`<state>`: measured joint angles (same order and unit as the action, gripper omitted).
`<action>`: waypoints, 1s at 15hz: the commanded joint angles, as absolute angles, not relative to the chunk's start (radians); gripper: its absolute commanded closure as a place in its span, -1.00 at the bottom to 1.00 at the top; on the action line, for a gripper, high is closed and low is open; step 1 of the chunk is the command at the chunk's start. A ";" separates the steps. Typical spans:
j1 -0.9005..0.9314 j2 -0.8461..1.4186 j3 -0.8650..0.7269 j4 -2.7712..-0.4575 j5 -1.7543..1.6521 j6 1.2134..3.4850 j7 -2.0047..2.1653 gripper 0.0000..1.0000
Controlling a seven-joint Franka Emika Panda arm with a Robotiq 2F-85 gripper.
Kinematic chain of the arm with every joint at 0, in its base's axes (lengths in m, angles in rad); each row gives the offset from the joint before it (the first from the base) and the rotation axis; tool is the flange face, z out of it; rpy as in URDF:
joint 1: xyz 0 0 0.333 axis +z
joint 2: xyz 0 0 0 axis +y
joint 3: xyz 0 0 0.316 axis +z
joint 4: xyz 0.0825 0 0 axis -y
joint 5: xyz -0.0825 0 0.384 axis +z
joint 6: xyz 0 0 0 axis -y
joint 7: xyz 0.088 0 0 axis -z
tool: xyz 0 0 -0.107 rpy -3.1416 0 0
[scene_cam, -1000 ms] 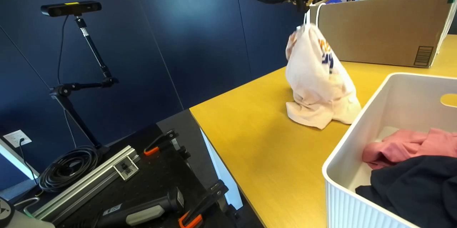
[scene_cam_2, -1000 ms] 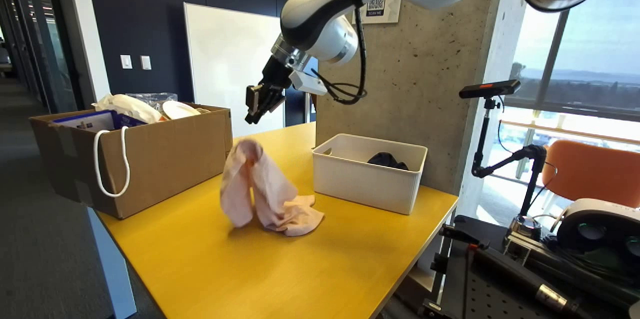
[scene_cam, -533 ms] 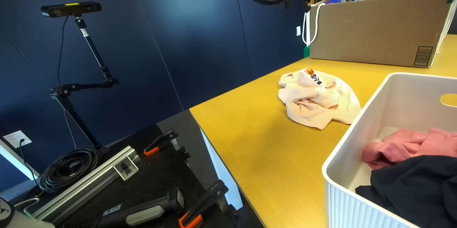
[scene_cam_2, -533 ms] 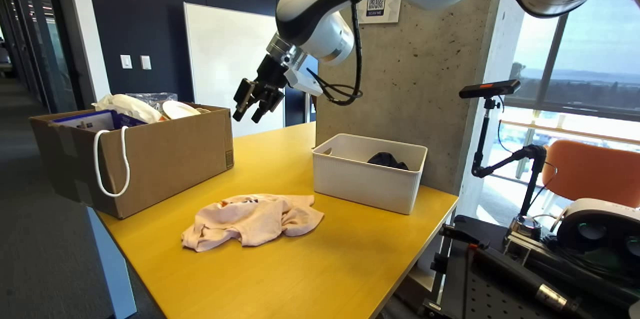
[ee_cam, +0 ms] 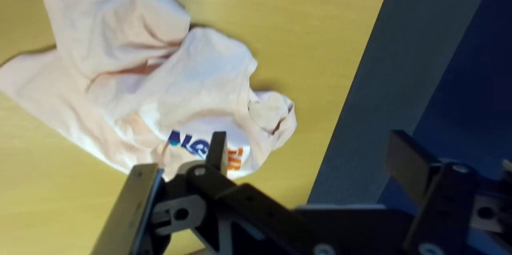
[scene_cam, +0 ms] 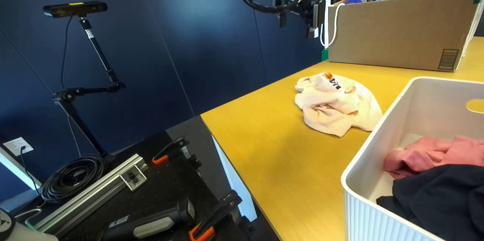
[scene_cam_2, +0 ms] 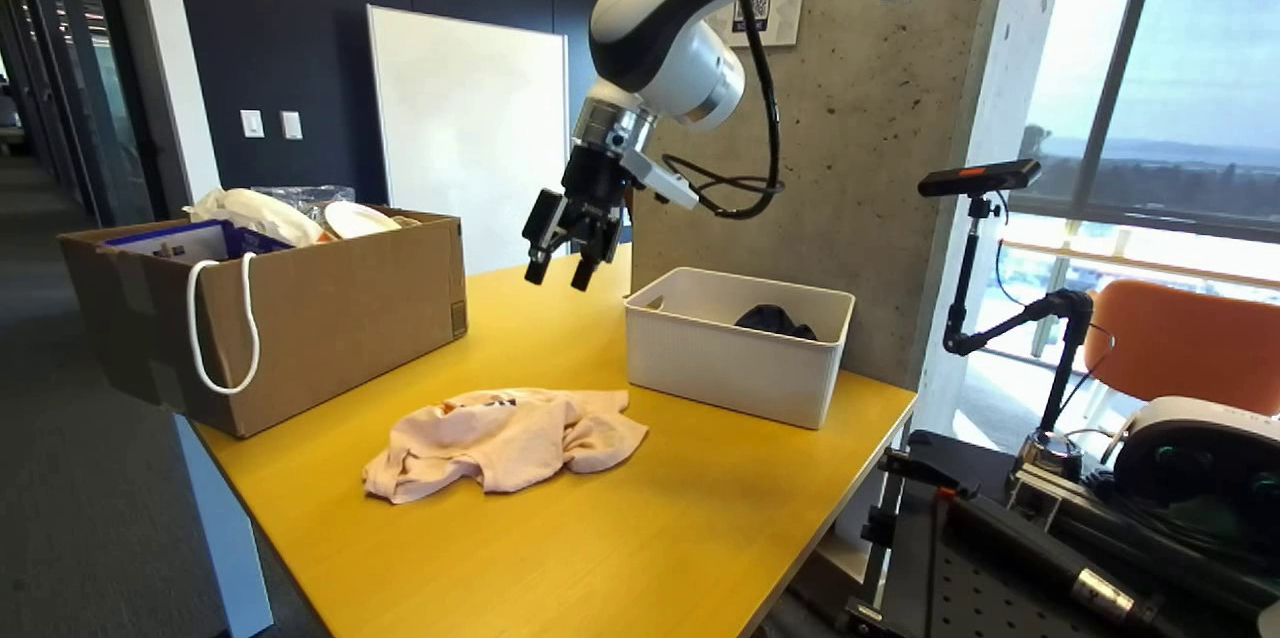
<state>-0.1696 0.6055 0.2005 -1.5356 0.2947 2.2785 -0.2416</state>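
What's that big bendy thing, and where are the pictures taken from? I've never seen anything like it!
That's a robot arm. At its end is a gripper, which works a bit like a hand. Some pictures look at the scene from two places outside the robot. The close-up is taken from the arm's wrist, so the gripper's two fingers poke into it.

On the yellow table lies a crumpled, pale printed cloth. A white bin nearby holds a reddish cloth and a dark cloth, and a well-filled cardboard box stands there too.

The gripper is open, up in the air, and holds nothing.
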 commanded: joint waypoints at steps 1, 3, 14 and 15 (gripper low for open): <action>-0.124 0.554 0.144 -1.663 0.280 2.263 -0.188 -1.00; -0.124 0.599 0.149 -1.616 0.292 2.270 -0.215 -1.00; -0.098 0.530 0.120 -1.814 0.324 2.302 -0.174 -1.00; -0.096 0.513 0.116 -1.848 0.317 2.311 -0.179 -1.00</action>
<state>-0.1074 0.5678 0.1269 -1.7541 0.3091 2.2781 -0.1866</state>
